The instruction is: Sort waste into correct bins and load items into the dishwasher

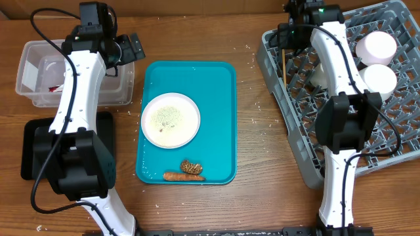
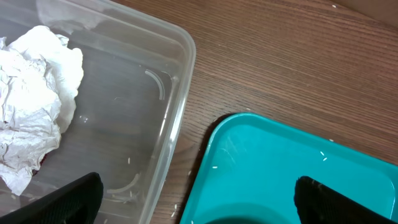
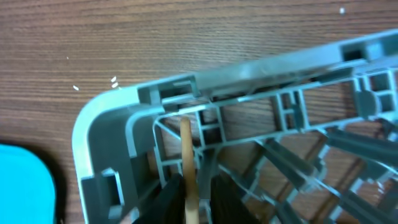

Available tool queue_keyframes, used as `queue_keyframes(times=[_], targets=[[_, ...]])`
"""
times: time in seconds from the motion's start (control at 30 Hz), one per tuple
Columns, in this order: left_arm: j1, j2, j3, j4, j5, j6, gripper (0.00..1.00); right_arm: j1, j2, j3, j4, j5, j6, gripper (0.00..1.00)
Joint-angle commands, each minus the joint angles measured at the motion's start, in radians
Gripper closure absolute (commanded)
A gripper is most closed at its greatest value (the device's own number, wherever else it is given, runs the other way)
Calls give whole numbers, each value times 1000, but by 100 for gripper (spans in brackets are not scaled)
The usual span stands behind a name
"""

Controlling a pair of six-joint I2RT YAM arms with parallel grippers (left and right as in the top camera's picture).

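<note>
The wooden worktop (image 1: 249, 196) is taken up on its right side by the grey dish rack (image 1: 298, 141), in whose far right part two white cups (image 1: 375, 47) are set side by side. The teal tray (image 1: 216, 92) is placed in the middle. To its left the clear tub (image 1: 125, 88) is seen, with the black tray (image 1: 29, 151) just in front of it. A round white plate (image 1: 190, 105), dusted with rice grains (image 1: 167, 117), is carried on the teal tray. Nearer the tray's front edge a brown lump (image 1: 191, 166) and a carrot piece (image 1: 184, 176) are laid almost touching.

A crumpled tissue (image 2: 34, 93) is contained in the tub. The left fingers (image 2: 68, 199) are spread wide, with nothing between them, above the tub's corner and the teal tray's corner. The tissue is left outside their gap, towards the tub's middle.

At the rack's far left corner, the right fingers (image 3: 171, 199) are slightly open around a thin wooden chopstick (image 3: 186, 155). It is loose between them and reaches past their tips to the rack's rim.
</note>
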Motion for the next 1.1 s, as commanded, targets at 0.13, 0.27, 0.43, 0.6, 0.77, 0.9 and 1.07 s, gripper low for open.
queue_keyframes(times=[0.13, 0.27, 0.43, 0.6, 0.77, 0.9, 1.07], targets=[[-1, -23, 2, 1, -3, -14, 0, -12, -50, 13, -74, 22, -97, 83], [-1, -23, 2, 1, -3, -14, 0, -10, -50, 13, -114, -12, -141, 83], [-3, -23, 2, 1, -2, -14, 0, -10, -50, 15, -136, -17, -145, 82], [-3, -23, 2, 1, -3, -14, 0, -10, -60, 30, -164, -84, -144, 76], [-4, -23, 2, 1, -3, -14, 0, -11, -76, 31, -127, -79, -134, 63], [-4, -23, 2, 1, -3, -14, 1, -23, -70, 20, -68, -80, -134, 55], [-4, -23, 2, 1, -3, -14, 0, -24, -53, 20, -31, -134, -134, 55]])
